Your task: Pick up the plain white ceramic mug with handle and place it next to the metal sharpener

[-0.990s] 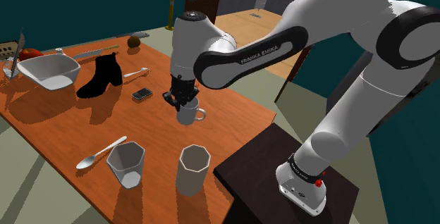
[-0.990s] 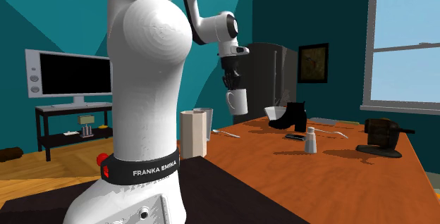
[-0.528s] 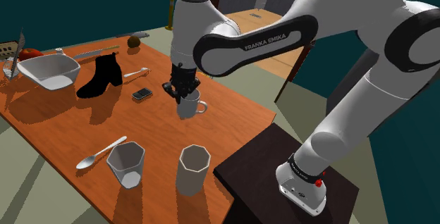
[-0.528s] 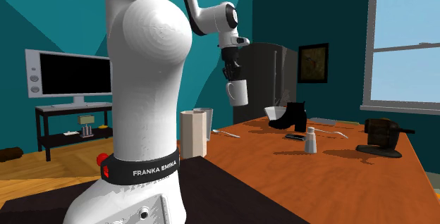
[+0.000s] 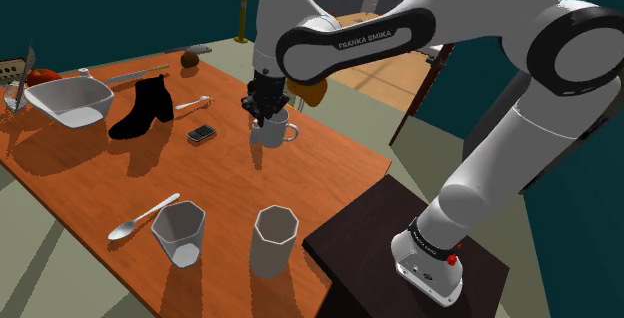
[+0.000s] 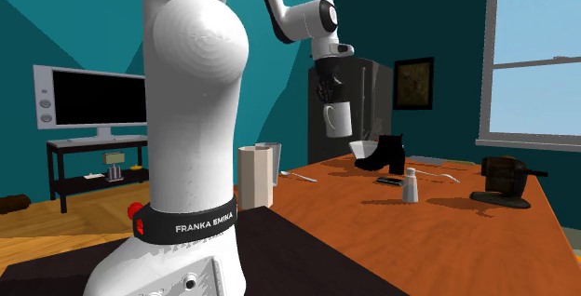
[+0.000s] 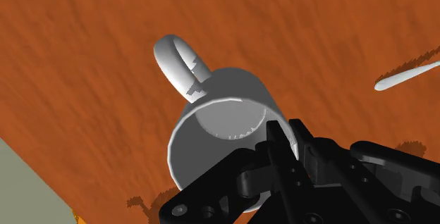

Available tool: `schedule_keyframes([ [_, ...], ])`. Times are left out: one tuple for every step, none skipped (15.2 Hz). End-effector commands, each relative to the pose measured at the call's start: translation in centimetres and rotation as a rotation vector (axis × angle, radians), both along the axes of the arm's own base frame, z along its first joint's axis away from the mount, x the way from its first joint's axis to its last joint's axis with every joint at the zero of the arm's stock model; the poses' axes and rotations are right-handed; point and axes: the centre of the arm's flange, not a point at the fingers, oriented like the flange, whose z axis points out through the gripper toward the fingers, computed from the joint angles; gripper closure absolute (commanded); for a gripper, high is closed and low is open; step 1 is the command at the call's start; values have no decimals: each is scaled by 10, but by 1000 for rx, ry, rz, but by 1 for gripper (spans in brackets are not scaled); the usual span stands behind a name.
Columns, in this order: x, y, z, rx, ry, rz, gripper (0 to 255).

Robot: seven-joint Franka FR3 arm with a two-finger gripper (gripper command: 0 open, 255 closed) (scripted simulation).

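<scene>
A plain white mug (image 5: 271, 132) with a handle hangs above the wooden table (image 5: 330, 171), clear of the surface. My gripper (image 5: 264, 112) is shut on its rim from above. In the wrist view, one finger (image 7: 276, 144) is inside the mug (image 7: 211, 117) and the other outside the wall, with the handle pointing away from the fingers. From the second exterior view, the mug (image 6: 336, 120) hangs under the gripper (image 6: 328, 97). The dark sharpener (image 6: 503, 178) stands at the table's far end by the window, and it also appears as a small brown object (image 5: 190, 60).
On the table are a black boot (image 5: 142, 109), a white bowl (image 5: 70, 99), a small black item (image 5: 201, 134), two spoons (image 5: 140, 216) (image 5: 192, 103) and two tall cups (image 5: 178, 231) (image 5: 274, 238). A small white shaker (image 6: 409, 185) stands in front of the boot.
The arm has lifted the mug higher off the table and carried it toward the far end, rightward in the second exterior view. The grip has stayed shut.
</scene>
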Motion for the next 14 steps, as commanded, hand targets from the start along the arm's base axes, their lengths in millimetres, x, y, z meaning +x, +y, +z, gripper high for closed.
schedule_keyframes([
  [16, -22, -3, -1, 0, 2, 255],
  [24, -32, -3, -1, 0, 2, 255],
  [33, -42, -3, -1, 0, 2, 255],
  [41, -52, -3, -1, 0, 2, 255],
  [50, -62, -3, -1, 0, 2, 255],
  [59, -72, -3, -1, 0, 2, 255],
  [67, -82, -2, -1, 0, 2, 255],
  [76, -92, -2, -1, 0, 2, 255],
  [84, -102, -2, -1, 0, 2, 255],
  [93, -112, -2, -1, 0, 2, 255],
  [101, -122, -2, -1, 0, 2, 255],
  [110, -132, -2, -1, 0, 2, 255],
  [119, -142, -2, -1, 0, 2, 255],
  [127, -152, -2, -1, 0, 2, 255],
])
